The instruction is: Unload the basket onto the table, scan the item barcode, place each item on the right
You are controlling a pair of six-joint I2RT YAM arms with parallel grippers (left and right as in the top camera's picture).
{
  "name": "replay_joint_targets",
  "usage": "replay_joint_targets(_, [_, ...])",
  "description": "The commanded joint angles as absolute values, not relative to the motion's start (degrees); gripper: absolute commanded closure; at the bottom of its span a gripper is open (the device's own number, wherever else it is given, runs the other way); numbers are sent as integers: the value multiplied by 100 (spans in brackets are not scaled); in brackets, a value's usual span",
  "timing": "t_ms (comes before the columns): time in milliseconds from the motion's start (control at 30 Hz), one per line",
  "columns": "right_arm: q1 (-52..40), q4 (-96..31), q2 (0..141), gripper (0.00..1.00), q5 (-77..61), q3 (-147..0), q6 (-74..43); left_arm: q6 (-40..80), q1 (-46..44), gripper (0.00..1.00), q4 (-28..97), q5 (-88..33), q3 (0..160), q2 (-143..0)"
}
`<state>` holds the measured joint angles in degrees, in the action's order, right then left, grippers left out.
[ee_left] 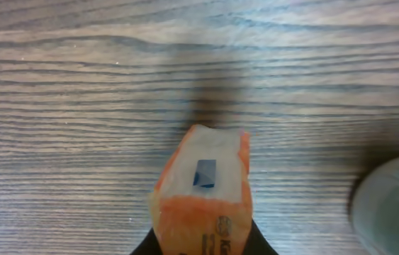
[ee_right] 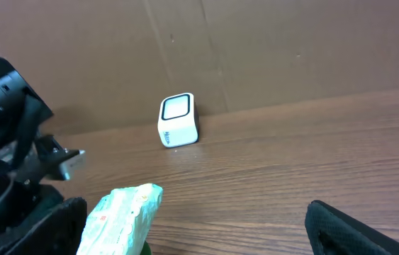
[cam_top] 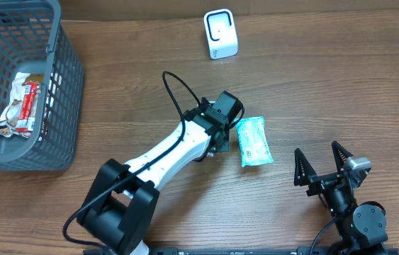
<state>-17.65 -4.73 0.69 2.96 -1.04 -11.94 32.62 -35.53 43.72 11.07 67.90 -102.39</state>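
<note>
In the left wrist view an orange-and-white packet (ee_left: 203, 191) sticks out from between the dark jaws of my left gripper (ee_left: 203, 246), which is shut on it just above the wooden table. From overhead the left gripper (cam_top: 222, 117) hides that packet. No barcode can be made out on it. The white scanner (cam_top: 220, 34) stands upright at the table's far edge, well apart from the left gripper, and is also in the right wrist view (ee_right: 178, 120). My right gripper (cam_top: 319, 159) waits near the front right, open and empty (ee_right: 203, 237).
A teal packet (cam_top: 254, 142) lies flat just right of the left gripper, showing close to my right gripper's left finger (ee_right: 121, 216). A grey basket (cam_top: 57, 92) at the far left holds a snack wrapper (cam_top: 20, 105). A cardboard wall (ee_right: 256, 49) backs the table.
</note>
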Motion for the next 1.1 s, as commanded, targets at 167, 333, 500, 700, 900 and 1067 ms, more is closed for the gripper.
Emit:
replay_joint_targets(167, [-1750, -454, 40, 0, 283, -47, -1170, 3192, -3529, 67, 4348, 1258, 6875, -10425])
replay_joint_targets(333, [-1750, -454, 40, 0, 283, -47, -1170, 3192, -3527, 54, 4351, 1260, 6875, -10425])
replay_joint_targets(500, [-1750, -454, 40, 0, 283, -47, -1170, 3190, -3516, 40, 4392, 1260, 6919, -10416])
replay_joint_targets(700, [-1750, -454, 40, 0, 285, -47, -1170, 3087, -3286, 42, 5151, 1264, 7948, -10407])
replay_joint_targets(900, [-1750, -454, 40, 0, 283, -47, -1173, 2995, -2989, 39, 6252, 585, 9623, -10407])
replay_joint_targets(1067, [-1750, -454, 40, 0, 283, -47, -1170, 2917, -2969, 45, 6438, -668, 9756, -10447])
